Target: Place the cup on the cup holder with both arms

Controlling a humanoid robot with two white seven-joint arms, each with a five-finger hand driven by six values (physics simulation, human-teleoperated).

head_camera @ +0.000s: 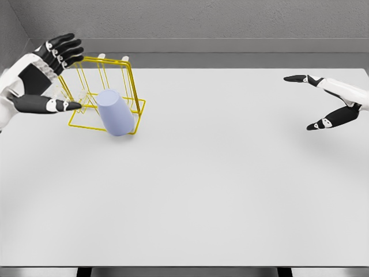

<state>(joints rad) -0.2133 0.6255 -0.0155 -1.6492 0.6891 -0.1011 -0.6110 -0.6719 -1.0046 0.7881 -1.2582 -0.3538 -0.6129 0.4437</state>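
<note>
Sitting tilted at the front of the yellow wire cup holder [105, 92], the pale blue cup [113, 112] leans with its closed end toward the upper left and its wider end down toward the lower right, over the rack's front base bar. Whether it hangs on a peg or only rests against the wires cannot be told from this view. The holder stands on the white table [219, 184] near its far left corner. Just beside the rack, the left hand [49, 72] is spread wide, fingers fanned out above the frame's top left and the thumb pointing at the cup from the left, gripping nothing. Well apart, near the table's right edge, the right hand [326, 101] is likewise splayed, thumb and fingers far apart, empty.
</note>
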